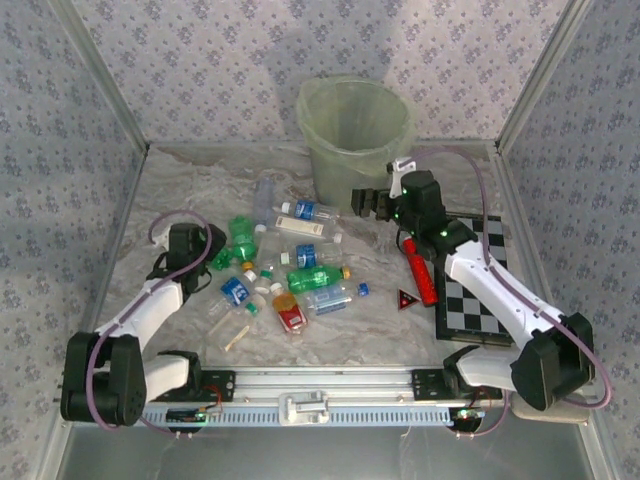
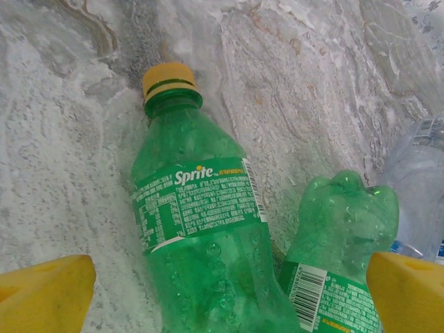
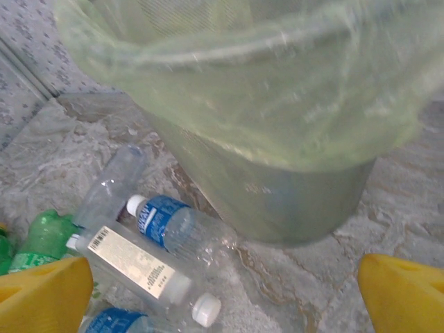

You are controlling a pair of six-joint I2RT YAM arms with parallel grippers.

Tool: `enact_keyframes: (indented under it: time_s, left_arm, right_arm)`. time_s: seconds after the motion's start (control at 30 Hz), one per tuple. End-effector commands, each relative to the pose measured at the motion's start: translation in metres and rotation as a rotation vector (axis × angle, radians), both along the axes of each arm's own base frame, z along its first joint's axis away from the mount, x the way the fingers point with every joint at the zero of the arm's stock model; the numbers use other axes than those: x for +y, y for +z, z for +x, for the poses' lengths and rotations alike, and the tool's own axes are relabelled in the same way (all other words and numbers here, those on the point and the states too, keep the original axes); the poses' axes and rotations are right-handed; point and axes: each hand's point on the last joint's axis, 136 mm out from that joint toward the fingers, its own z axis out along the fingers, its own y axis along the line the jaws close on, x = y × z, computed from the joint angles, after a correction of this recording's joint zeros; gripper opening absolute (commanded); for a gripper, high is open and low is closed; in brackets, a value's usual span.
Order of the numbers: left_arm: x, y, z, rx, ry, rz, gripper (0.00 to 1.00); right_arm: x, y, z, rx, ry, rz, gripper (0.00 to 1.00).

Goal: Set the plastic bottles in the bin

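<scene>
- The left pincer (image 1: pixel 212 248), jaws spread and empty, hovers over a green plastic Sprite bottle with a yellow cap (image 2: pixel 201 229) lying on the marbled grey tabletop (image 1: pixel 190 185).
- The right pincer (image 1: pixel 366 203), jaws also spread and empty, sits just beside the pale green translucent bag-lined bin (image 1: pixel 350 170).
- The small plastic bottles (image 1: pixel 290 265) lie scattered on the tabletop between the arms, in front of the bin.

Light was bright, soft and even; faint shadows lay on the back wall (image 1: pixel 250 60). Right wrist view was blurred, the bin (image 3: pixel 291 201) smeared. Left wrist view showed the green bottle (image 2: pixel 201 229) sharp.
</scene>
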Motion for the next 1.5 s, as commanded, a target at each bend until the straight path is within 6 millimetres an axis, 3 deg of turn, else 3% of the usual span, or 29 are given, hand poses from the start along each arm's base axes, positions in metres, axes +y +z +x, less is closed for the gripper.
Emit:
enact_keyframes:
  time_s: [0.0,0.47,0.9,1.3,1.47]
  left_arm:
    - [-0.007,0.007,0.013,-0.019,-0.007,-0.048,1.00]
    - [-0.011,-0.028,0.016,0.070,0.025,-0.104,1.00]
    - [-0.015,-0.044,0.018,0.100,0.014,-0.114,0.98]
    - [-0.015,-0.040,0.020,0.067,0.005,-0.110,0.70]
    - [-0.015,-0.036,0.022,0.051,-0.004,-0.108,0.63]
  right_arm:
    - [-0.008,-0.006,-0.001,0.013,-0.057,0.050,1.00]
    - [-0.007,-0.013,0.007,0.025,-0.070,0.081,1.00]
    - [-0.013,-0.019,0.009,0.042,-0.097,0.087,1.00]
    - [-0.015,-0.019,0.010,0.047,-0.105,0.097,1.00]
    - [-0.016,-0.018,0.010,0.047,-0.107,0.099,1.00]
